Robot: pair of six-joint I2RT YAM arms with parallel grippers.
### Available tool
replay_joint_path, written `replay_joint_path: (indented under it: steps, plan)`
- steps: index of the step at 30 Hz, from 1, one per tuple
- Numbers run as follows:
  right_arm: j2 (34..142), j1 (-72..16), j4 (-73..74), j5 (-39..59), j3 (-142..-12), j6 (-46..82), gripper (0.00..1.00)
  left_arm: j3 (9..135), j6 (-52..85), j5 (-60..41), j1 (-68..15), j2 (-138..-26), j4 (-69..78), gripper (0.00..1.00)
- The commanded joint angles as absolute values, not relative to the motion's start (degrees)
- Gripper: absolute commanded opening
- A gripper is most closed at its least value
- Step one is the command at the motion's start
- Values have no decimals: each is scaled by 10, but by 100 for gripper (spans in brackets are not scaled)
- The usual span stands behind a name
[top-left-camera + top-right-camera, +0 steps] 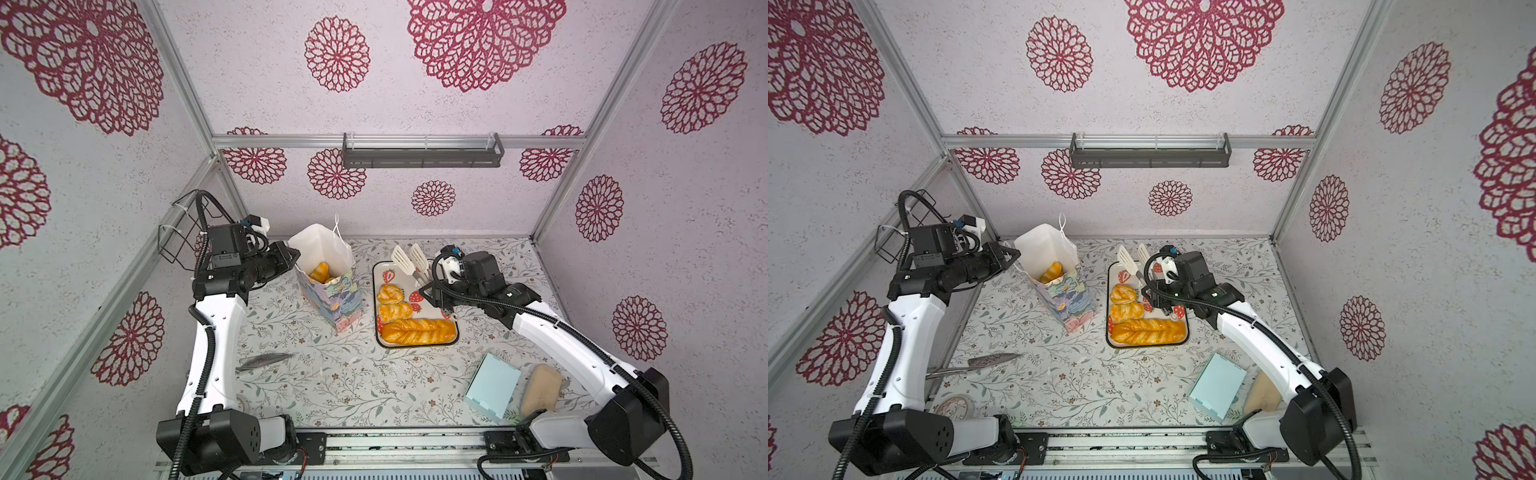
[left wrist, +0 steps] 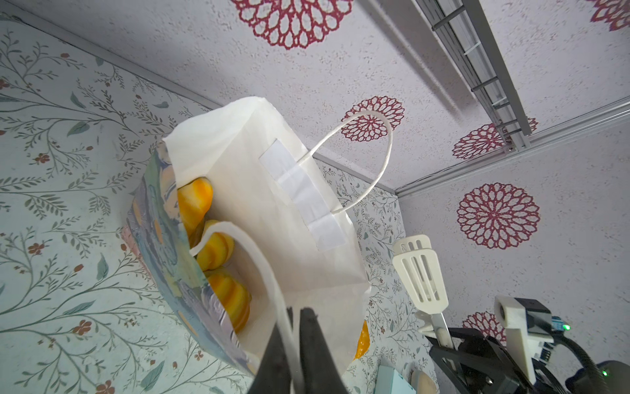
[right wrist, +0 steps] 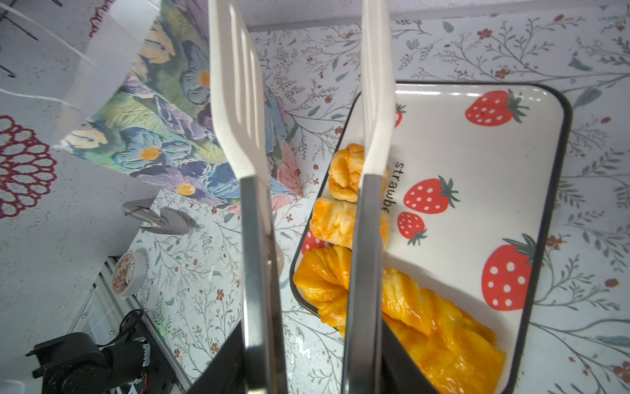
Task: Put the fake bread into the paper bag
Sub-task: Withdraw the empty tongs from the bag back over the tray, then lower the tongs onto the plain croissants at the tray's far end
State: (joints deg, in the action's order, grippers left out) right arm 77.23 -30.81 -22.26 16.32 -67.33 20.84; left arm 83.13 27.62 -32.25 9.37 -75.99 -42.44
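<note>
Left of centre, the left tool (image 1: 293, 254) clamps the paper bag (image 1: 332, 299). The right tool (image 1: 428, 290) grips tongs (image 1: 409, 258) over a tray (image 1: 380, 268) of bread (image 1: 417, 331).

Mostly hidden behind bag (image 1: 328, 299) wall: bread (image 1: 320, 272) inside. Cut off at right wrist view's edge: loaf (image 3: 443, 327), tongs (image 3: 254, 238). Half hidden behind right arm (image 1: 1258, 334): beige piece (image 1: 1262, 395).

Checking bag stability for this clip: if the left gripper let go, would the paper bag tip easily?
Probably tippy: the paper bag stands tall on a narrow base. Its thin walls look floppy, likely buckling under a push. The left gripper, pinching its cord handle, seems to steady it.
</note>
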Motion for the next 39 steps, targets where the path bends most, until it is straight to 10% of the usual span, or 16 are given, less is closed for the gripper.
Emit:
replay_joint_path:
  steps: [1, 39]
  plan:
    - [760, -295, -210, 157, -665, 217, 48, 848, 273, -318, 91, -769, -430, 11]
    - [885, -269, -84, 248, -568, 262, 48, 832, 283, -288, 81, -769, -426, 0]
